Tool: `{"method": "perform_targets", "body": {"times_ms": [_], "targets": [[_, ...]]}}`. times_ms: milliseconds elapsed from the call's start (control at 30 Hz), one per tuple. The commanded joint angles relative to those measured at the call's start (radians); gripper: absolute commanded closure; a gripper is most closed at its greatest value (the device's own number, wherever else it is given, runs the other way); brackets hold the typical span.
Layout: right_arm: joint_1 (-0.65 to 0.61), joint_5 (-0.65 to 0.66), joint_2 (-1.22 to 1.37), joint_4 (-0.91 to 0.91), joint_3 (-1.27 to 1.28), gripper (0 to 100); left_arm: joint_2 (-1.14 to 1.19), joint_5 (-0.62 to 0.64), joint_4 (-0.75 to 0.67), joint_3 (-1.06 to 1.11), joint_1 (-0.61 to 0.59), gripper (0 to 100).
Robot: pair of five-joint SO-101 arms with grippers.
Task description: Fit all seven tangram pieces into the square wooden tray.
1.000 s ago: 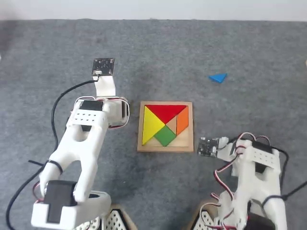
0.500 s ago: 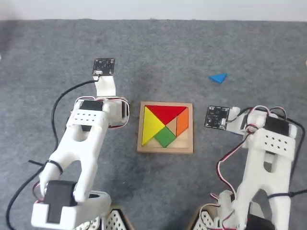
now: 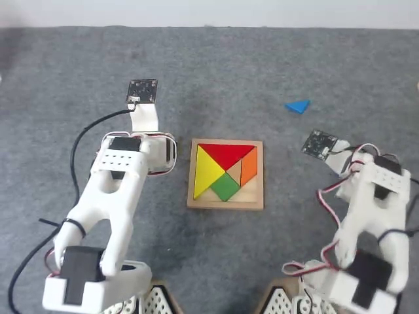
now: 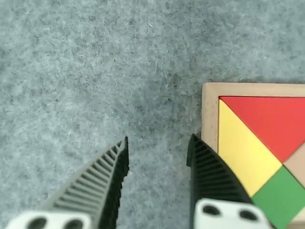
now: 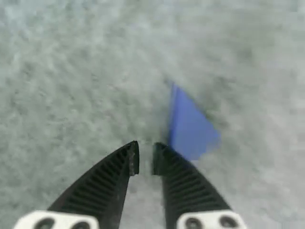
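The square wooden tray (image 3: 226, 205) lies flat near the middle of the grey felt-like table cover (image 3: 196, 65). Four pieces sit inside it. A large red triangle (image 3: 226, 154) lies along the far edge. A large yellow triangle (image 3: 207, 169) lies along the side facing the left arm. A green square piece (image 3: 226, 186) stands on its corner at the near edge, and an orange parallelogram (image 3: 249, 169) lies against the side facing the right arm. Bare wood shows between the green and orange pieces and in the near corner on the right arm's side.

A small blue triangle (image 3: 298, 106) lies flat on the cover, well apart from the tray, beyond its far corner on the right arm's side.

The left arm (image 3: 118, 183) reaches over the cover just beside the tray. In the left wrist view, the left gripper (image 4: 158, 140) has its ribbed black fingers (image 4: 112, 171) spread wide with only cover between them. One finger is close beside the tray's rim (image 4: 209, 109).

The right arm (image 3: 373, 196) stands on the other side of the tray, its wrist pointing towards the blue triangle. In the right wrist view, the right gripper (image 5: 145, 145) has its fingers drawn almost together, with a thin slit between the tips, and it holds nothing. Another blue piece (image 5: 189, 126) lies just beyond and beside one fingertip.
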Motion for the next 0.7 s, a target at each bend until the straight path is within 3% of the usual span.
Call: {"method": "perform_targets", "body": {"times_ms": [0, 133, 267, 400, 667], "targets": [[0.005, 0.023, 0.073, -0.047, -0.068, 98.0, -0.04, -0.011, -0.014, -0.024, 0.005, 80], [0.062, -0.063, 0.105, -0.102, -0.124, 94.6, -0.04, -0.011, -0.018, -0.018, 0.006, 80], [0.107, -0.077, 0.114, -0.093, -0.233, 78.4, -0.04, -0.011, -0.075, 0.012, 0.008, 80], [0.056, -0.029, 0.116, -0.09, -0.259, 65.9, -0.04, -0.011, -0.077, 0.013, 0.009, 80], [-0.016, -0.026, 0.153, -0.03, -0.198, 64.8, -0.04, -0.011, -0.08, 0.016, 0.009, 80]]}}
